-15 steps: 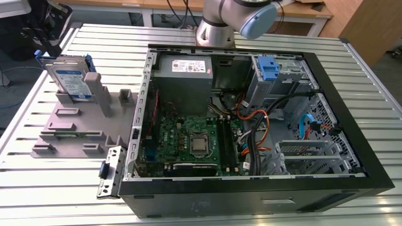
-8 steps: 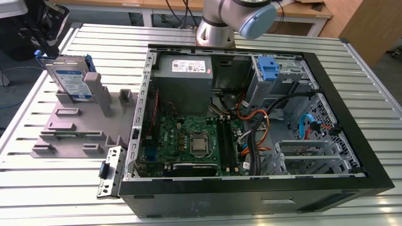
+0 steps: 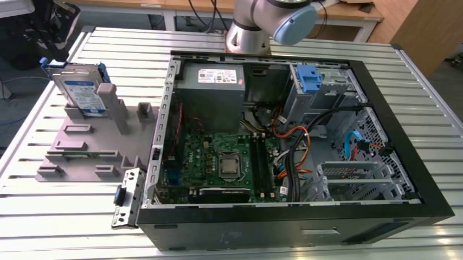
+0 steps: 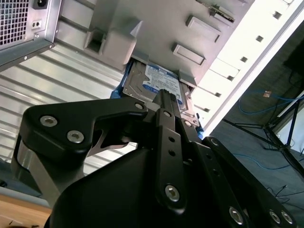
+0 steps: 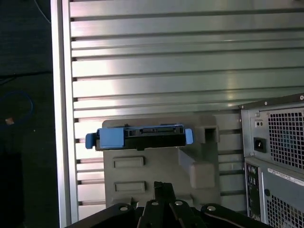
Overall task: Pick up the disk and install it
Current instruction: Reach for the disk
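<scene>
Item: the disk [image 3: 85, 89], a flat rectangular silver hard drive in a blue plastic carrier frame. It stands on edge, slightly tilted, in a slot of a grey moulded plastic holder [image 3: 94, 146] at the exterior view's left. The holder rests on a slatted aluminium table [image 3: 72, 216], just beside an open black computer tower case [image 3: 405, 179]. Both wrist views show the disk [image 4: 159, 83] [image 5: 142, 135] seated in the holder with its upper edge free. Handling, as judged: rigid and fairly dense for its size, with smooth metal faces that are likely slippery, and sensitive to knocks. The best hold appears to be across the two flat faces near the free upper edge, or on the blue frame's side rails, clear of the dark strip along that edge that may be the connector. Pincer: the black linkage gripper [image 5: 164, 186] [image 4: 164, 94] has its tips pressed together with nothing between them. It is aimed at the disk but apart from it. Markings: the disk carries a white-and-blue label, its print too small to tell. Inside the case, a grey metal power-supply box [image 3: 211, 81] bears a white sticker, also illegible. Also in the case: a green motherboard [image 3: 217, 157] and a tall blue plastic clip [image 3: 308, 78].
</scene>
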`<action>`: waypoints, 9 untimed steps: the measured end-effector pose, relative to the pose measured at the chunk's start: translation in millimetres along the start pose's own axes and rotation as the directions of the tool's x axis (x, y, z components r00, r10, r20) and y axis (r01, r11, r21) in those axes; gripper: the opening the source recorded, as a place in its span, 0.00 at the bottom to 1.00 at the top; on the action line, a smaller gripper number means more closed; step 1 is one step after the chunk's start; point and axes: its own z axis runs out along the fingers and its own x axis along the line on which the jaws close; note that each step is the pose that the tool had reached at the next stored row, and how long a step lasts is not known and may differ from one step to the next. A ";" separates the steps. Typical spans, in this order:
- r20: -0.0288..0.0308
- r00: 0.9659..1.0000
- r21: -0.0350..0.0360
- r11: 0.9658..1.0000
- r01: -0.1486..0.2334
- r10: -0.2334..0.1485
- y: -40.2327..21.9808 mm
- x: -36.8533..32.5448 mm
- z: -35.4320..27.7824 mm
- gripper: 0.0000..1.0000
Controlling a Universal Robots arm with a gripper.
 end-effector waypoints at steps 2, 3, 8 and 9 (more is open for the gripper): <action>0.000 1.000 0.000 1.000 0.000 0.000 3.5 1.3 1.9 0.11; 0.000 1.000 0.000 1.000 0.000 0.000 5.3 2.0 2.8 0.11; 0.000 1.000 0.000 1.000 0.000 0.000 15.8 6.4 7.5 0.11; 0.000 1.000 0.000 1.000 0.000 0.000 17.8 7.5 8.5 0.11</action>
